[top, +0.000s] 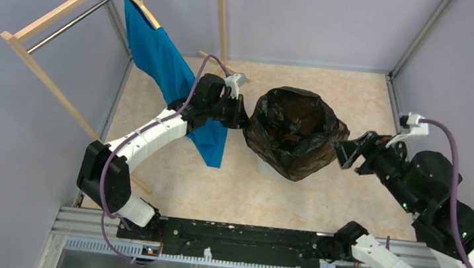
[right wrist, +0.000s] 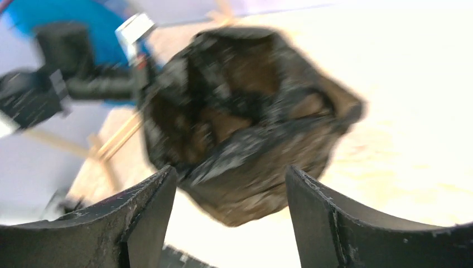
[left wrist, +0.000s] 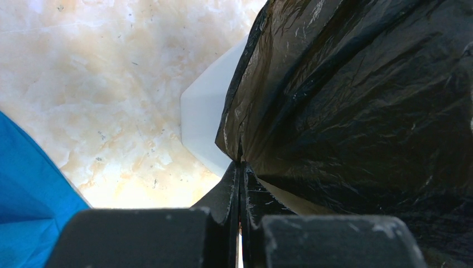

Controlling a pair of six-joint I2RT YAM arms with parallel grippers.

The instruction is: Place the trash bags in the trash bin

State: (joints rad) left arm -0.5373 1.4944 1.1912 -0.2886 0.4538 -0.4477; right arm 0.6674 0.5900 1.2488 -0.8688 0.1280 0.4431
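The black trash bag (top: 294, 132) is draped open over the trash bin, covering almost all of it; only a sliver of the white bin (top: 260, 162) shows at its lower left. In the left wrist view the bin's white wall (left wrist: 207, 120) shows beside the bag (left wrist: 357, 100). My left gripper (top: 244, 116) is shut on the bag's left edge (left wrist: 241, 162). My right gripper (top: 345, 152) is open and empty just right of the bag. The right wrist view is blurred; there the bag (right wrist: 245, 123) lies beyond the open fingers (right wrist: 150, 206).
A blue T-shirt (top: 167, 73) hangs on a wooden rack (top: 68, 6) at the back left, right behind my left arm. Grey walls enclose the marbled floor (top: 358, 93). A black rail (top: 236, 240) runs along the near edge.
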